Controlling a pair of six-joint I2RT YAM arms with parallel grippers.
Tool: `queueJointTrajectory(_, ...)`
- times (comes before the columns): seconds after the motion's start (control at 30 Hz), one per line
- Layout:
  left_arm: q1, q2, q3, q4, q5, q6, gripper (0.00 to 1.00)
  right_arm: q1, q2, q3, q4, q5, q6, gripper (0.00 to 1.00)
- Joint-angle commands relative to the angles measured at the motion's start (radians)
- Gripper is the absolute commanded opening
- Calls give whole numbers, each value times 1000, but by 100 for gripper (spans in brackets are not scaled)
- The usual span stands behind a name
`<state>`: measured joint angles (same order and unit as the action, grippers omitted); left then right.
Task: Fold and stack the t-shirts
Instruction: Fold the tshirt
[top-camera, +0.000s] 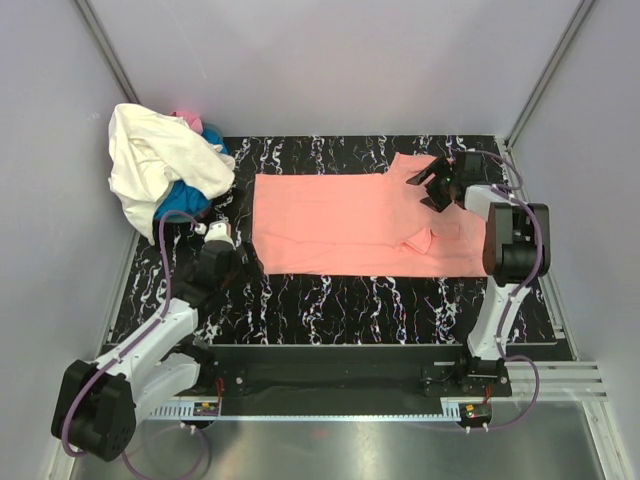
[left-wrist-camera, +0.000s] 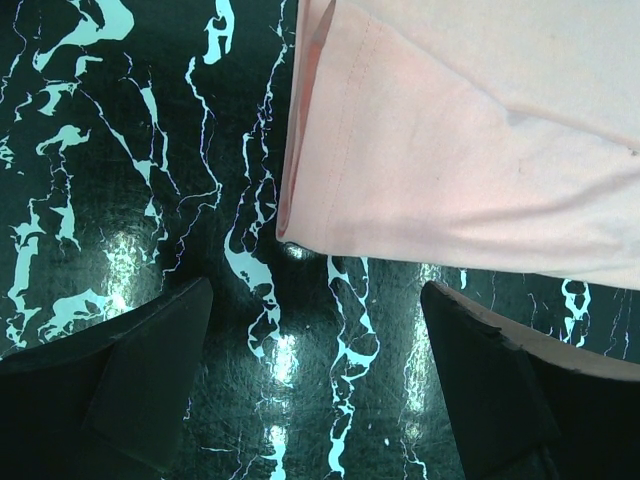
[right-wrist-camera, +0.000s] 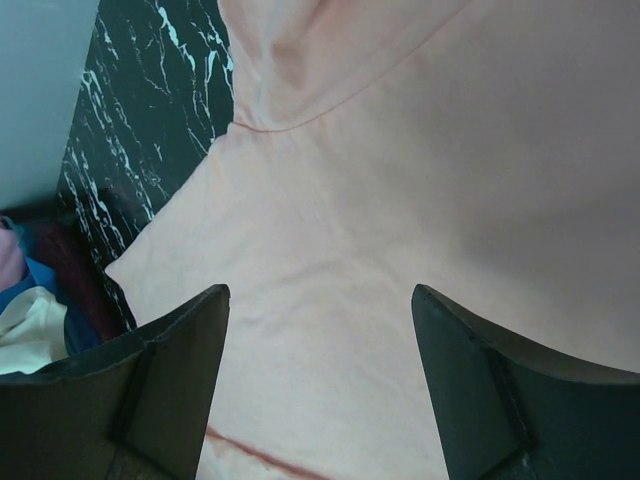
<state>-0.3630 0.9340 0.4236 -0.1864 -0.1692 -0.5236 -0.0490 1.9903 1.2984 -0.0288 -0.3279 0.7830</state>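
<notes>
From above, the salmon shirt (top-camera: 360, 225) lies flat on the marbled table (top-camera: 330, 300), with the white shirt (top-camera: 150, 165) and blue shirt (top-camera: 185, 198) heaped at the far-left corner. The wrist views show more: the left gripper (left-wrist-camera: 315, 300) gapes empty beside the salmon shirt's corner, and the right gripper (right-wrist-camera: 320, 300) gapes empty above its cloth.

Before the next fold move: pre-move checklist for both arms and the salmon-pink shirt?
1. Salmon-pink cloth t-shirt spread on black marbled table: ok, apart from one small bunched fold near its right end.
2. Left gripper open and empty: ok.
3. Shirt's corner between the left fingers: not ok, it lies just ahead of them.
4. Right gripper open and empty over the shirt: ok.
5. Right gripper's height above the cloth: cannot tell.
6. Crumpled cream-white shirt pile apart from the spread shirt: ok.
</notes>
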Motion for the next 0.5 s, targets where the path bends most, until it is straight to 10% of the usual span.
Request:
queueJointTrajectory(0.0, -8, 5, 27, 39, -27, 14, 92, 28, 58, 110, -65, 39, -14, 81)
queueJointTrajectory(0.47, -22, 6, 29, 41, -35, 16, 92, 28, -357, -57, -243, 271, -146, 85)
